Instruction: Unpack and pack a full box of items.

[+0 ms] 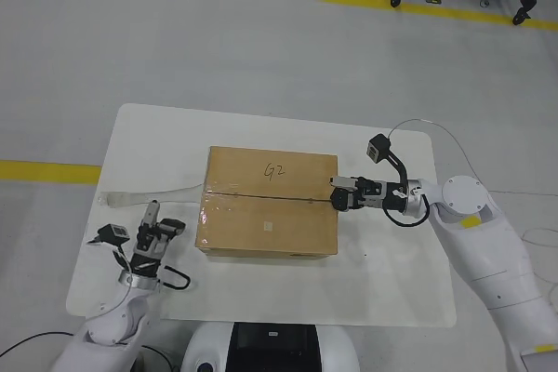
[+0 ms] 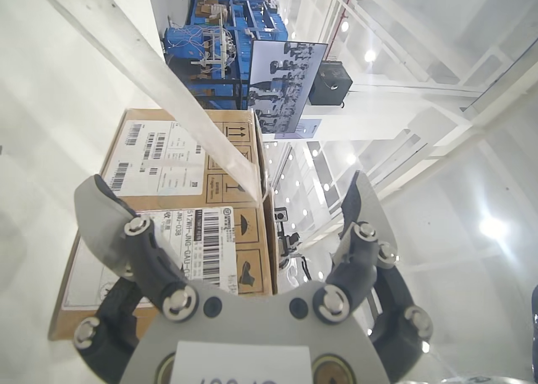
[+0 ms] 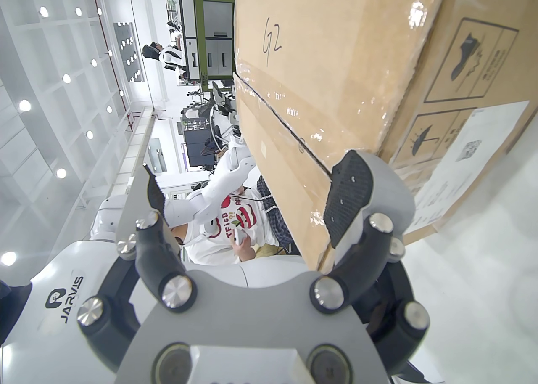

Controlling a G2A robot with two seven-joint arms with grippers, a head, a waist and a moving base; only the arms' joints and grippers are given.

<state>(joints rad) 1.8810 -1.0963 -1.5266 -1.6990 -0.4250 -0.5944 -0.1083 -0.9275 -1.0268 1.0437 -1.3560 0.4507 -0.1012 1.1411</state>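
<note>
Closed brown cardboard box [image 1: 270, 200] on the white desk [image 1: 391, 288], seam end at the right hand [image 1: 337, 193], other end near the left hand [image 1: 160, 223]; both hands gape. Unbraced, a push could slide it; the loose clear tape strip [image 1: 135, 196] may snag

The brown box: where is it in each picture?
Top view: the box sits mid-table.
Left wrist view: the box is beyond the open left fingers, labelled end facing.
Right wrist view: the box is close up, right fingers at its edge.
Shared landmark: the lid seam.
</note>
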